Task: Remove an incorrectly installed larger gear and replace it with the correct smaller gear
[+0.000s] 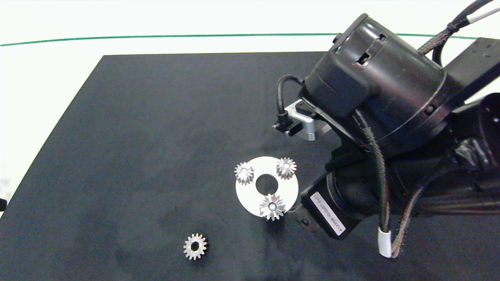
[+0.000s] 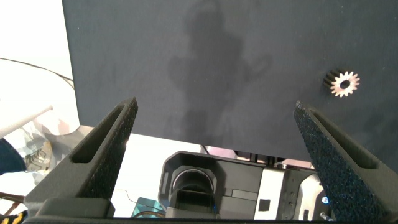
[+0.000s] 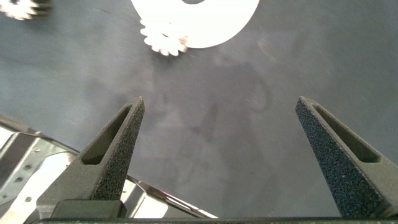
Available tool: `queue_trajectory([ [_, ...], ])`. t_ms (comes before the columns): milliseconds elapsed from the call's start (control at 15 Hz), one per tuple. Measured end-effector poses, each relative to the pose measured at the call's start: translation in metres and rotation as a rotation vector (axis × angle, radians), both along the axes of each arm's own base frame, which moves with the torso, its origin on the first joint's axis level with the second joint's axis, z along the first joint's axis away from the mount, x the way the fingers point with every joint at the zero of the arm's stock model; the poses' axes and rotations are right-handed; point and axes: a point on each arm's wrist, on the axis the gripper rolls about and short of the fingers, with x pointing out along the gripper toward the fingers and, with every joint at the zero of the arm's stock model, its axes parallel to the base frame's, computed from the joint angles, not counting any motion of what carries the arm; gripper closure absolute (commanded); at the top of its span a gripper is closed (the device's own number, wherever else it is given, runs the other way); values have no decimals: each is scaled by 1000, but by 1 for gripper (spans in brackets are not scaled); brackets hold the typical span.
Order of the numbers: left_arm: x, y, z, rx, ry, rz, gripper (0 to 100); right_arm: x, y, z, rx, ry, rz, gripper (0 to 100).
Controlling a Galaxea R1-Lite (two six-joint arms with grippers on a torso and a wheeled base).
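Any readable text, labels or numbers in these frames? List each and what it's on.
White sticker on the right arm's dark boxy housing: one line of black print, roughly "A1XP58-10-0x07 (0x07)"; the characters are small and tilted, so this reading is uncertain.
Nothing else carries text: no markings show on the larger gear, the smaller gear, the white disc or the black mat, and neither wrist view shows any lettering.

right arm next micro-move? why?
Probably ease the right gripper forward over the larger gear. Its fingers are open over bare mat, short of the white disc, and that gear sits on the disc's near edge. The smaller gear lies loose on the mat; the left gripper is open, off by the mat's edge.
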Motion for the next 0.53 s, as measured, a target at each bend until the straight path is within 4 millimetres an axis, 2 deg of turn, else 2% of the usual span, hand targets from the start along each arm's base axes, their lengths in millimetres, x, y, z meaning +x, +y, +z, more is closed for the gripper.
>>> queue_trajectory([
  [533,-1,0,0,1,-5,-2,0,35,27,-22,7,15,94,0],
])
